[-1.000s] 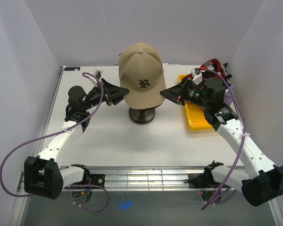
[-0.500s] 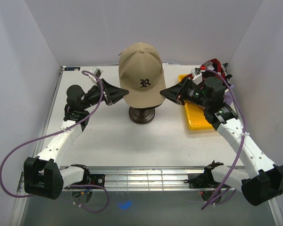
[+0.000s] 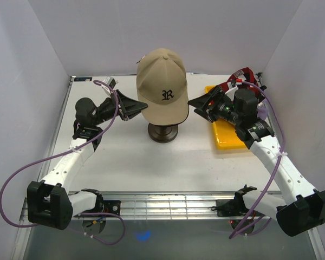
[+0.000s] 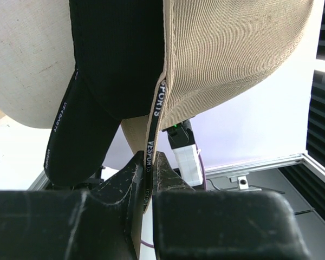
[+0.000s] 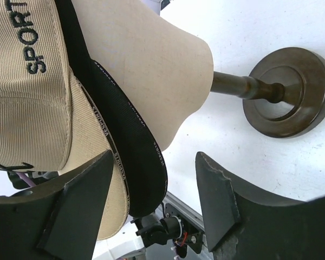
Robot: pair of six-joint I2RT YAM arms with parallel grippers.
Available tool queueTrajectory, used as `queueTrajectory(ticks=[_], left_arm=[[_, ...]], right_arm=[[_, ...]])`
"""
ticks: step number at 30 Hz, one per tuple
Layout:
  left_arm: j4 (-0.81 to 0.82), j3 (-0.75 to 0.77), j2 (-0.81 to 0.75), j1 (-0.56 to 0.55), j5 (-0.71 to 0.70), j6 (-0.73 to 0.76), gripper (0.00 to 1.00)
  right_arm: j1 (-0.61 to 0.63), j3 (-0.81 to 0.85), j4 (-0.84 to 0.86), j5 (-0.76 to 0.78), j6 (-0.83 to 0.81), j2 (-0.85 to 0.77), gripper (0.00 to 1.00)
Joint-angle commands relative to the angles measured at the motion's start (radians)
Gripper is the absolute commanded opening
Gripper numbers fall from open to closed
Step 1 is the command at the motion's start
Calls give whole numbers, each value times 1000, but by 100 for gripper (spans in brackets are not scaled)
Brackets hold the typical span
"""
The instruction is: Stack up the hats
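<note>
Rim of tan cap [image 3: 161, 86] is clamped by left tool [image 3: 144, 108] at 9 o'clock; right tool [image 3: 195, 107] is held apart at 3 o'clock, beside the rim.

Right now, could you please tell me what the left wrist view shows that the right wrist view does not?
Only the left wrist view shows the left fingers pinched shut on the lower edge of the tan hat, with a metal rail beyond. Only the right wrist view shows the right fingers standing open, plus the stand's dark round base. Both show the tan hat worn on the beige mannequin head.
</note>
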Motion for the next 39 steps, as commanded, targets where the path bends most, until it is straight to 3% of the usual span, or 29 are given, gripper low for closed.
queueTrajectory(ticks=[1, 5, 19, 26, 39], left_arm=[[-18, 28, -23, 4, 33, 19, 0], [-44, 22, -26, 2, 25, 37, 0], [-127, 26, -28, 2, 0, 108, 0], [-161, 40, -25, 4, -10, 132, 0], [-205, 41, -16, -1, -39, 169, 0]], right_arm=[[-1, 41, 30, 27, -28, -20, 68], [-1, 25, 65, 26, -4, -14, 67], [-1, 11, 120, 56, 47, 9, 43], [8, 8, 125, 66, 50, 39, 39], [79, -20, 152, 101, 62, 50, 21]])
